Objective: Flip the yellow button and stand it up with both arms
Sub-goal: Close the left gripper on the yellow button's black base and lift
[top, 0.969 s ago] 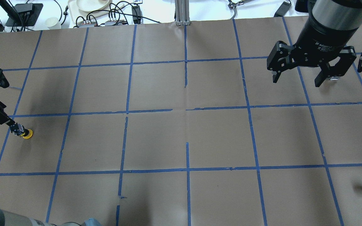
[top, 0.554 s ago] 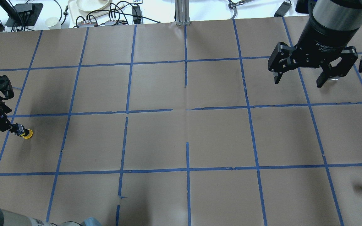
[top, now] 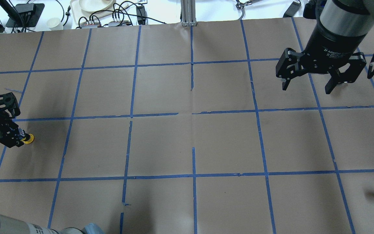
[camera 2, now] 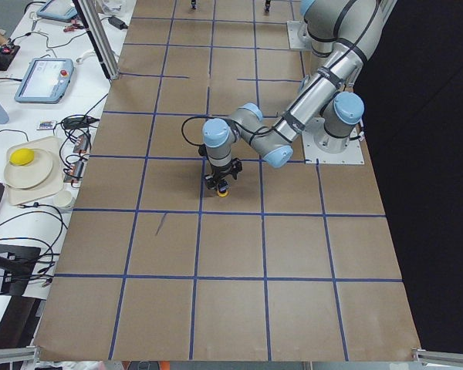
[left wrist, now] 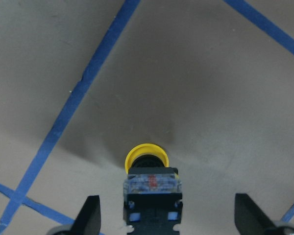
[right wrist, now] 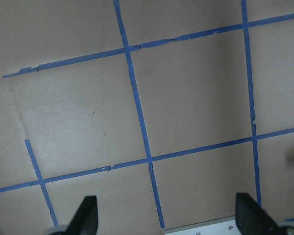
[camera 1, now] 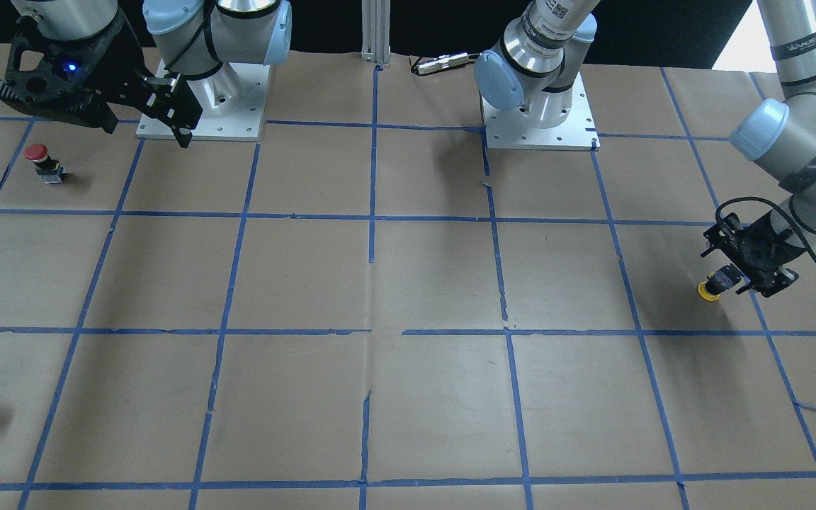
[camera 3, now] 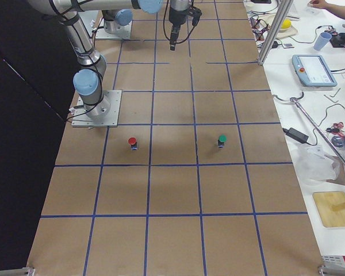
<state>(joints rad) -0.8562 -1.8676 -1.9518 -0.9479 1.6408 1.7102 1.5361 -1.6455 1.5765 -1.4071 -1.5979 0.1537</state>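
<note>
At the tabletop's [top: 161, 143] left end, the left claw [left wrist: 167, 213] gapes wide around the yellow button [left wrist: 146, 155], which stands upside down, untouched; the right claw [top: 306, 88] hangs wide open, well apart.

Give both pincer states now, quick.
Left pincer: open, straddling the yellow button, not gripping it.
Right pincer: open, holding nothing.

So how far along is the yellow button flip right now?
Nothing looks done yet: the yellow button stands upside down. In hand: the left gripper straddles its body, open, not clamped. Left, probably: grip, flip and stand it, with the right gripper, open and far off, joining in.
</note>
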